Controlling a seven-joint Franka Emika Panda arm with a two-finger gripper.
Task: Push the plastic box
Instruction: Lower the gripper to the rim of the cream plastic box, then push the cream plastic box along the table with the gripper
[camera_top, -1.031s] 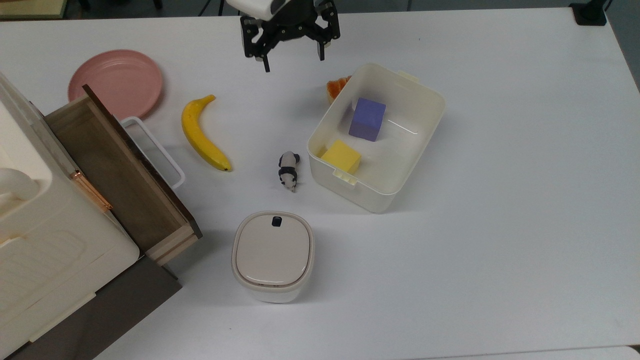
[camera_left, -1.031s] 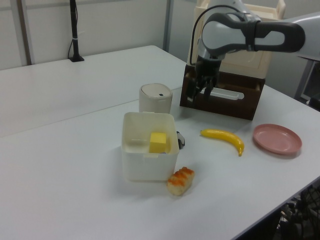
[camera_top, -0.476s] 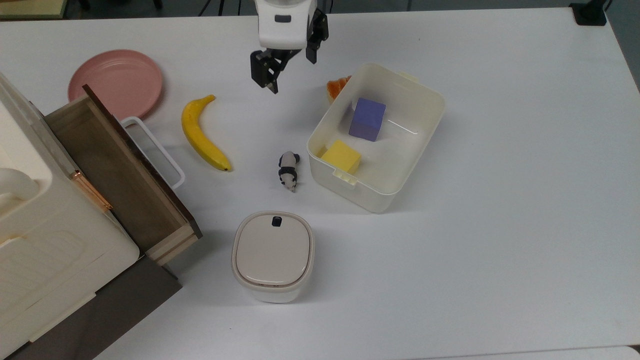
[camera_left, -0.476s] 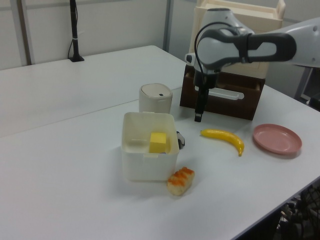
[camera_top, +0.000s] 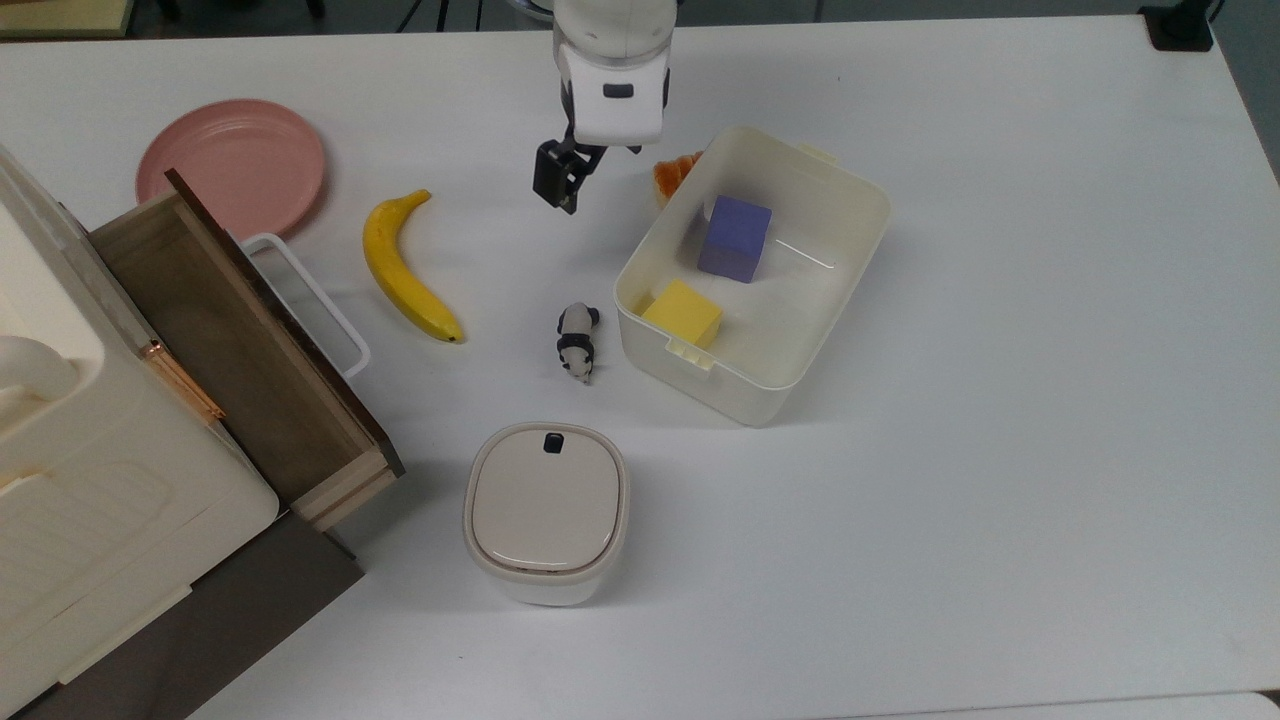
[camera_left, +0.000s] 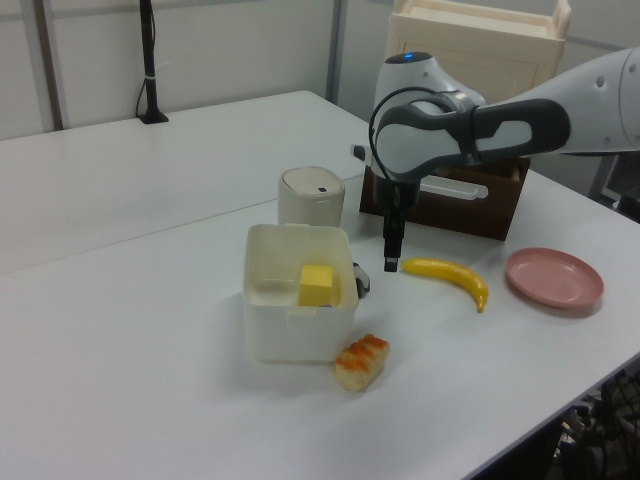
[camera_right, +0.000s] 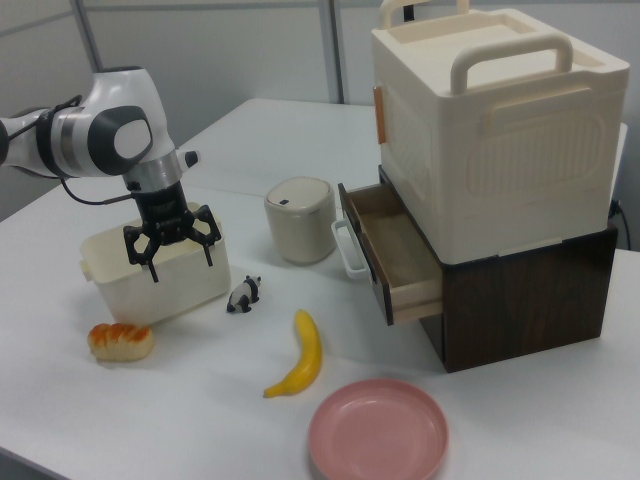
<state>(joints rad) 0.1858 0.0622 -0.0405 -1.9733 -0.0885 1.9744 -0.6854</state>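
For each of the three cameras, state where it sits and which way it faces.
Top view: overhead, looking straight down on the table; the arm's wrist and gripper enter from the top view's upper edge.
Left view: raised above the table, angled down, facing the cabinet across the plastic box; the arm reaches in from the left view's right.
Right view: opposite side, with the cabinet on the right view's right; the arm comes in from the right view's left, open gripper before the plastic box.
Shared: all three show the banana and pink plate.
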